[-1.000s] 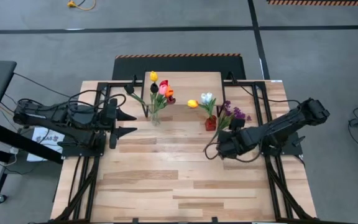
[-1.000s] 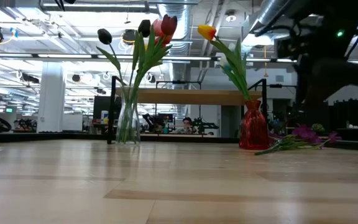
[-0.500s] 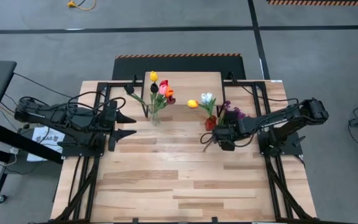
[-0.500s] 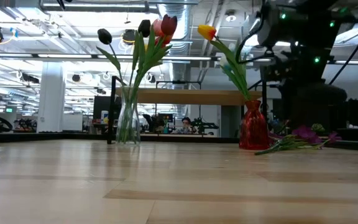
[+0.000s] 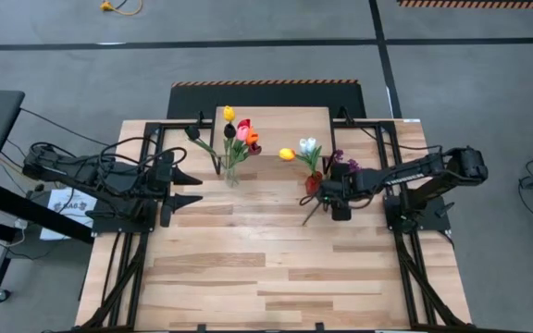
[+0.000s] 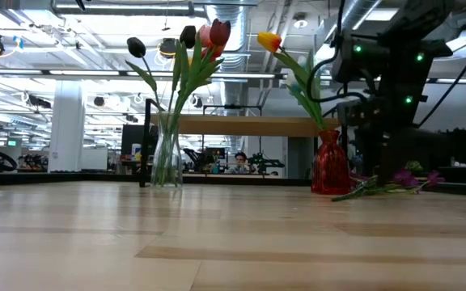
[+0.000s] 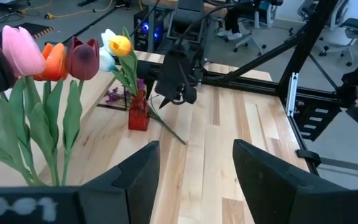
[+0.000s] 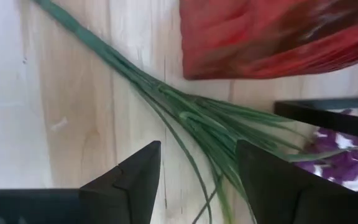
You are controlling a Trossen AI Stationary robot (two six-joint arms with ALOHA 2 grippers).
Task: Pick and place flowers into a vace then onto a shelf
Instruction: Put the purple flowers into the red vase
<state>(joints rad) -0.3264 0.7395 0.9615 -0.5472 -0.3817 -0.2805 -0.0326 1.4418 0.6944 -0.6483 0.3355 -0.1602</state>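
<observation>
High view: right gripper [image 5: 336, 199] over the purple sprig [image 5: 350, 168] lying beside the red vase [image 5: 314, 183]; left gripper [image 5: 192, 183] parked at the table's left edge, fingers spread, empty. Right wrist view: fingers parted above the sprig's green stems [image 8: 197, 118], gripping nothing. Low view: tulips stand in the clear vase [image 6: 167, 153] and the red vase, with the shelf [image 6: 249, 125] behind.
</observation>
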